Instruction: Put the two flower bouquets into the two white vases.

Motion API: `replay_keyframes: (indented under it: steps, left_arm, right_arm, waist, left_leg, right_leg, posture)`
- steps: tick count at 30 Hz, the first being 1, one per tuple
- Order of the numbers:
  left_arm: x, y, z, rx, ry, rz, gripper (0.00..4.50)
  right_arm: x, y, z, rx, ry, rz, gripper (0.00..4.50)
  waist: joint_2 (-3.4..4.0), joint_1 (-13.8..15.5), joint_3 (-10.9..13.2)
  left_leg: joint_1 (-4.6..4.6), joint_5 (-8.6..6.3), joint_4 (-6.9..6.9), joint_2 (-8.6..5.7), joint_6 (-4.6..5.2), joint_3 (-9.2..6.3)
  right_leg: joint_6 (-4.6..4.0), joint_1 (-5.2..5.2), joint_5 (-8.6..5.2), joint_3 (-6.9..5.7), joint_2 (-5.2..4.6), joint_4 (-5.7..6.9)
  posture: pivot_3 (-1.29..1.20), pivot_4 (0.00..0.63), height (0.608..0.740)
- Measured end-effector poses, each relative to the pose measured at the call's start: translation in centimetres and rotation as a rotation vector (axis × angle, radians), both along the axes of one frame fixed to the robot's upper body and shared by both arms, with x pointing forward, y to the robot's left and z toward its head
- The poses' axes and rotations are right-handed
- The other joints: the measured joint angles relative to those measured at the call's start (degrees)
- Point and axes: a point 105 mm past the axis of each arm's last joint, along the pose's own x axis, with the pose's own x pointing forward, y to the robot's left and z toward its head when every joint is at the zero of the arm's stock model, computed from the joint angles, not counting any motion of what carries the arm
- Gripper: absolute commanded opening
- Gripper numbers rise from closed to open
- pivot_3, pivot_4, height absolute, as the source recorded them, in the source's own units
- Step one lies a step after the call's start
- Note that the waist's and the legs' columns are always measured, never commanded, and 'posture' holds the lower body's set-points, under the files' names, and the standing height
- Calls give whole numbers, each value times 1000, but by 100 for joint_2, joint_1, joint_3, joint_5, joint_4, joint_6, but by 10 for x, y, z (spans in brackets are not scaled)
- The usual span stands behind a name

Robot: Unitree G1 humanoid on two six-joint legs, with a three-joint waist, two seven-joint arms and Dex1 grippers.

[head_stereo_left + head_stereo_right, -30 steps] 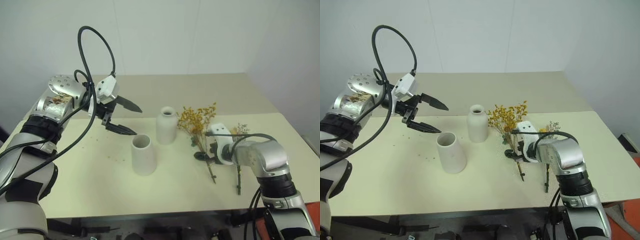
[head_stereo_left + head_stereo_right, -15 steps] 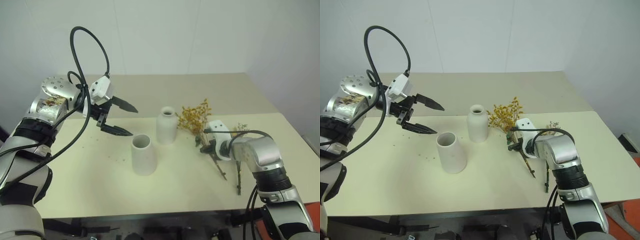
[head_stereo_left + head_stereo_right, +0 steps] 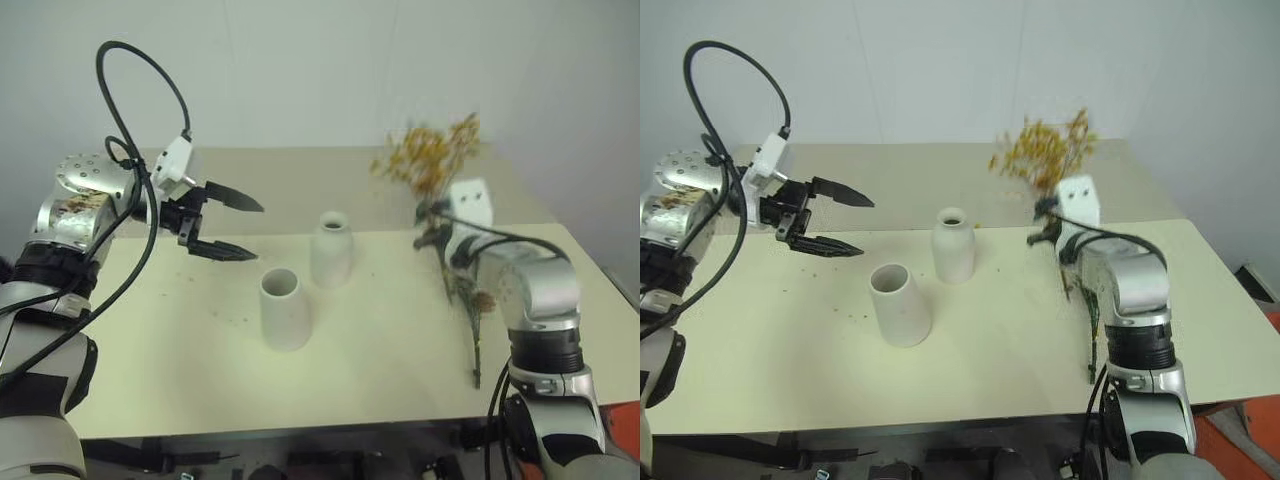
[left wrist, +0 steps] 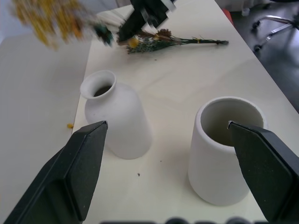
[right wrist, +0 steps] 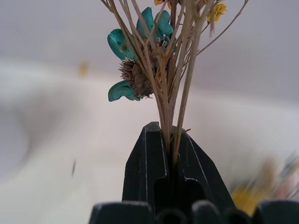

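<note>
Yellow-orange spray (image 3: 432, 155) rides high above the tabletop's right side, its thin stems pinched between the closed fingers of the right gripper (image 5: 169, 144), blooms uppermost and stems hanging below the grip; teal leaves and a brown tuft sit on the stems just past the fingertips in the right wrist view. Below it, the grey-green bunch (image 4: 161, 41) lies flat near the tabletop's right edge, its long stem (image 3: 476, 352) running toward the near edge. Toward the middle of the cream tabletop (image 3: 380, 340) stand both white vases, upright and apart from each other: the bottle-shaped vase (image 3: 331, 249) with its narrow neck farther back, the wide-mouthed vase (image 3: 283, 308) nearer the front edge and a little to the left. The left gripper (image 3: 235, 227) hovers above the tabletop's left side, its two black fingers spread wide and holding nothing, pointing toward the vases. A few small flecks dot the surface near the wide-mouthed vase.
</note>
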Motion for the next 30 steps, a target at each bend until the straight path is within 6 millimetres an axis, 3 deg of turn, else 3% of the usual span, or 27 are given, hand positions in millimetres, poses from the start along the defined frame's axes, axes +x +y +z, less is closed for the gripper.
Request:
replay_keyframes:
  steps: [2, 4, 7, 12, 23, 30]
  left_arm:
    - [-1, 9, -4, -13, 19, 36, 4500]
    - [-1, 16, -9, -15, 38, 64, 4500]
    - [-4, 27, -14, -46, 68, 114, 4500]
    - [-12, 47, -39, -76, 156, 216, 4500]
    - [-25, 51, -36, -113, 146, 285, 4500]
    - [-25, 45, -35, -132, 140, 283, 4500]
  right_arm:
    - [3, 11, 33, 28, -171, 16, 12]
    - [6, 21, 51, 68, -278, 41, 12]
    - [15, 36, 59, 130, -349, 79, 12]
    - [28, 73, 75, 249, -440, 173, 12]
    - [13, 138, 92, 537, -490, 422, 12]
    - [8, 144, 75, 556, -467, 443, 12]
  waist:
    - [0, -40, 0]
    - [0, -56, 0]
    - [0, -91, 0]
    - [7, -148, 4]
    - [11, -99, 6]
    - [11, -104, 6]
  left_leg:
    - [4, 0, -1, 2, 0, -1]
    - [7, 0, 0, 2, 0, -3]
    - [10, 0, 1, 1, 0, -1]
    - [11, 1, -7, 5, -2, -3]
    - [11, 6, -7, 4, -9, -10]
    - [12, 7, -7, 3, -11, -11]
  right_leg:
    - [-1, 1, 0, -1, 2, 1]
    - [-1, 7, 0, -3, 2, 1]
    - [-1, 9, 0, -2, -1, 3]
    - [-4, -2, 1, 0, 3, 28]
    - [-5, 4, 1, -6, 1, 31]
    - [-5, 3, 1, -6, 2, 33]
  posture:
    - [0, 150, 740]
    - [0, 150, 740]
    - [0, 150, 740]
    - [0, 150, 740]
    - [0, 150, 740]
    - [0, 150, 740]
